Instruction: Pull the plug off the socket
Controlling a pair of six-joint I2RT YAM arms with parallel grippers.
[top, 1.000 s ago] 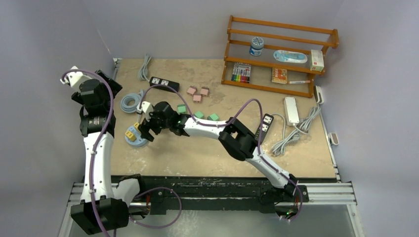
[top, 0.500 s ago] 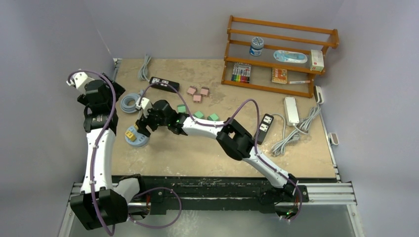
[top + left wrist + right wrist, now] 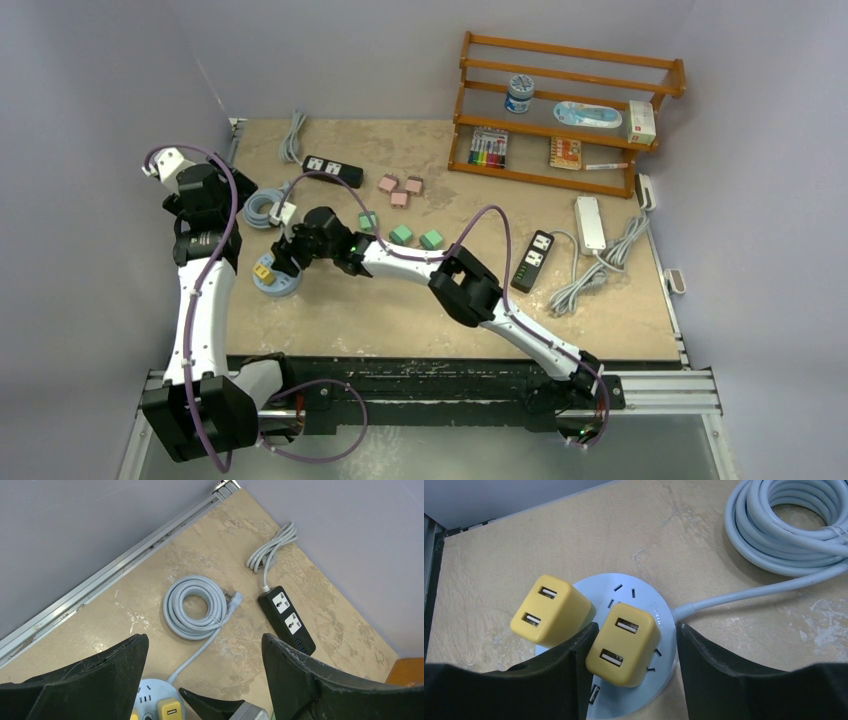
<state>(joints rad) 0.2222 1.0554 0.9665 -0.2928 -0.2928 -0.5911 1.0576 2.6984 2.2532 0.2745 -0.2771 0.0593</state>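
Straddling 1 yellow plug (image 3: pixel 623 645) on the socket (image 3: pixel 644 599), right jaws apart.

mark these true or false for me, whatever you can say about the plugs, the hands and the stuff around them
1. Two yellow plugs sit in the round socket. True.
2. The right hand is shut on a plug. False: its fingers stand open on either side of one of the yellow plugs, with a gap showing on one side.
3. The grey cable lies in a coil on the table. True.
4. The left hand holds the black power strip. False: it is open and holds nothing, and the strip lies apart on the table.
5. The wooden rack stands at the far left corner. False: it stands at the far right.
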